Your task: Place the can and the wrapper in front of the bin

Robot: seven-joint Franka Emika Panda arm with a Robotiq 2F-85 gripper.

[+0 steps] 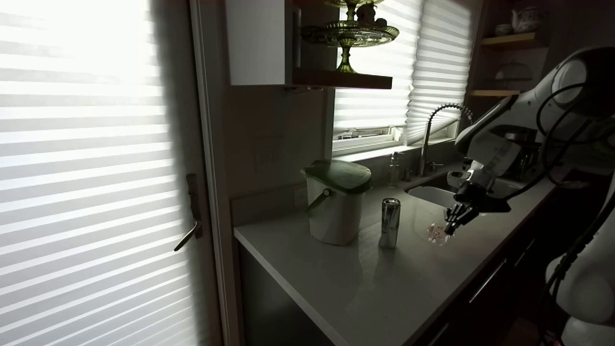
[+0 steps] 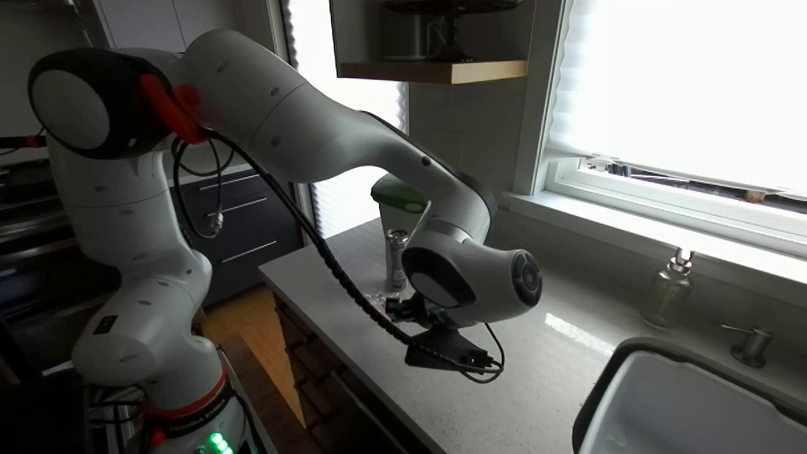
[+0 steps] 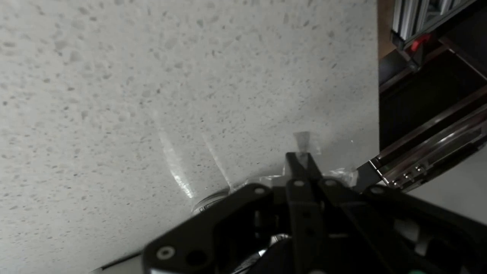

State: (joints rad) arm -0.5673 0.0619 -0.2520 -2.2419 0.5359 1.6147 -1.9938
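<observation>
I find my jaws clenched on the wrapper (image 1: pixel 436 234), its film spreading at their tips; whether it clears the bench (image 1: pixel 403 293) I cannot tell. The can (image 1: pixel 390 223) stands upright ahead of the jaws, near but apart; the bin (image 1: pixel 335 211) stands farther beyond. Risk noted: a low forward sweep could topple the can, standing close to my likely path. The wrapper, being thin, may also cling to the jaws upon release.
</observation>
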